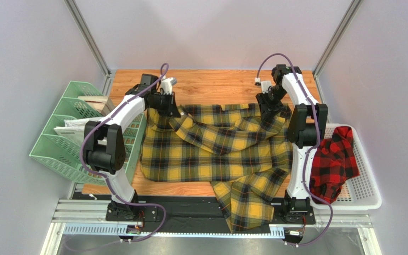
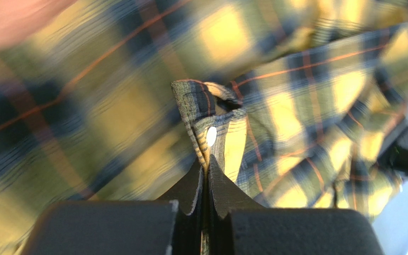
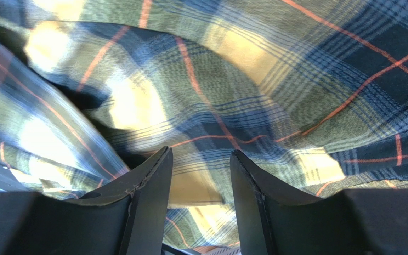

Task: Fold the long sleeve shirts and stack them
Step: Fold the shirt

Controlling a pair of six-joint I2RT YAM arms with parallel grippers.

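Observation:
The yellow-and-black checked shirt [image 1: 217,151] lies spread and rumpled across the wooden table, one part hanging over the near edge. My left gripper [image 1: 164,106] is at its far left corner, shut on a buttoned edge of the yellow shirt [image 2: 211,135]. My right gripper [image 1: 269,109] is at the far right corner of the shirt, its jaws open over the yellow fabric [image 3: 201,133] with cloth showing between them. The red-and-black checked shirt [image 1: 333,162] lies bunched in the white basket [image 1: 364,186] at the right.
A green rack [image 1: 70,141] with papers stands at the table's left edge. The white basket sits at the right edge beside the right arm. Bare wood [image 1: 217,87] shows along the far side of the table.

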